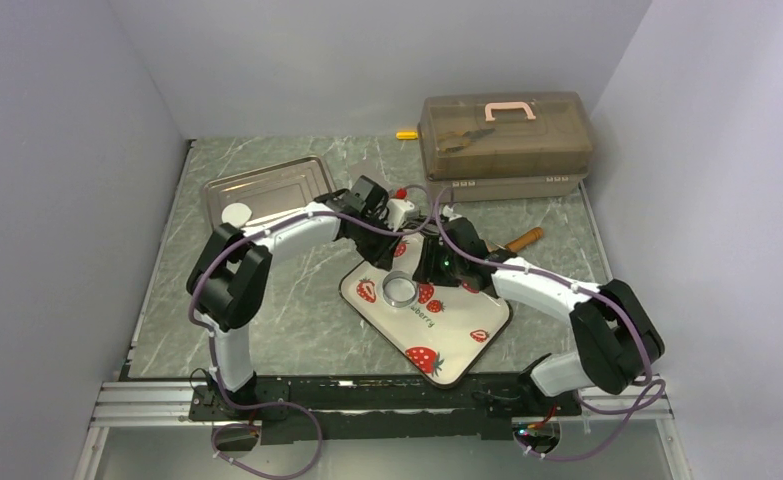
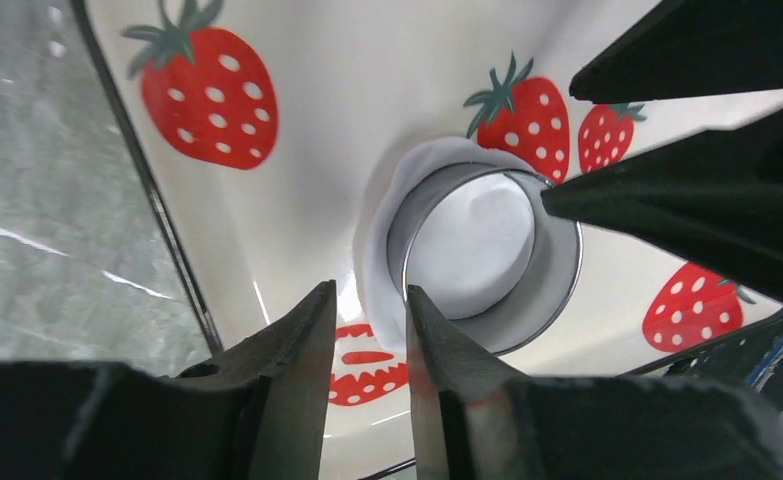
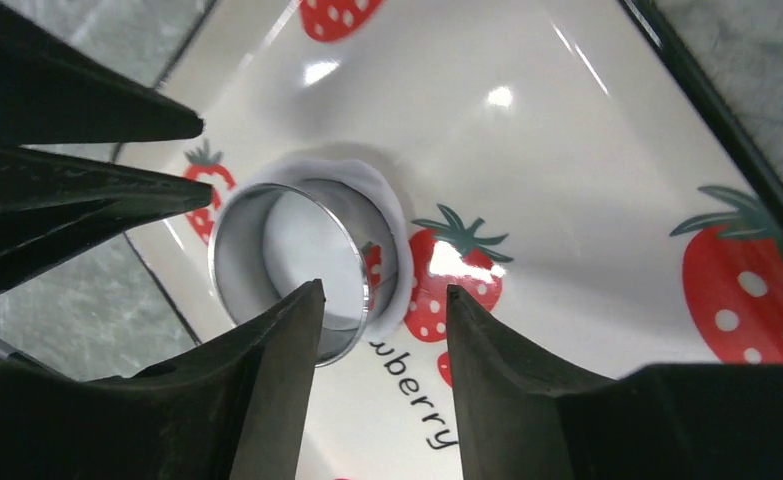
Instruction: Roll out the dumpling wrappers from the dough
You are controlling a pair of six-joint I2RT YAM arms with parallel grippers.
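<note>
Currently: ring on dough, both end effectors open

Dough (image 2: pixel 467 235): flattened white patch on plate (image 2: pixel 347 90), tabletop (image 1: pixel 297 320) beneath; steel ring (image 2: pixel 507 330) stands on it, dough edge showing outside.
Left end effector (image 2: pixel 369 290): above ring, jaws slightly parted, empty.
Right end effector (image 3: pixel 384 290): opposite, jaws wider, empty.
Wrapper (image 1: pixel 235 213): white disc in tray (image 1: pixel 287 180), rear left.
</note>
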